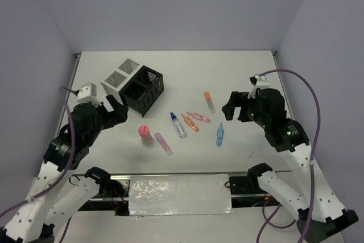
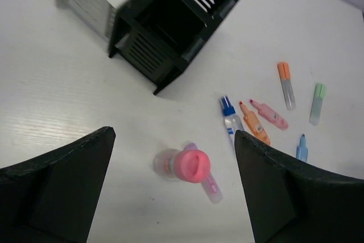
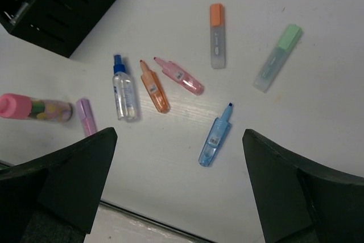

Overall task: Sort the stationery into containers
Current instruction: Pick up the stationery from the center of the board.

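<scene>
bins (image 1: 134,83) back-left, markers (image 1: 191,122) centre, gap btwn

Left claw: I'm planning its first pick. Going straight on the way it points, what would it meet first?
Probably the pink-capped bottle, framed by the open left claw in its wrist view, purple marker beside it; depth is unclear.

The bins (image 1: 134,83) cluster at the back left of the tabletop (image 1: 239,72). Before them sits the bottle (image 1: 145,133), with a marker (image 1: 164,143) just to its right. Further right lie the pen (image 1: 178,124), then a second marker (image 1: 190,122) and a third marker (image 1: 199,118) side by side. A fourth marker (image 1: 210,102) lies behind these, a fifth marker (image 1: 219,135) in front.
</scene>
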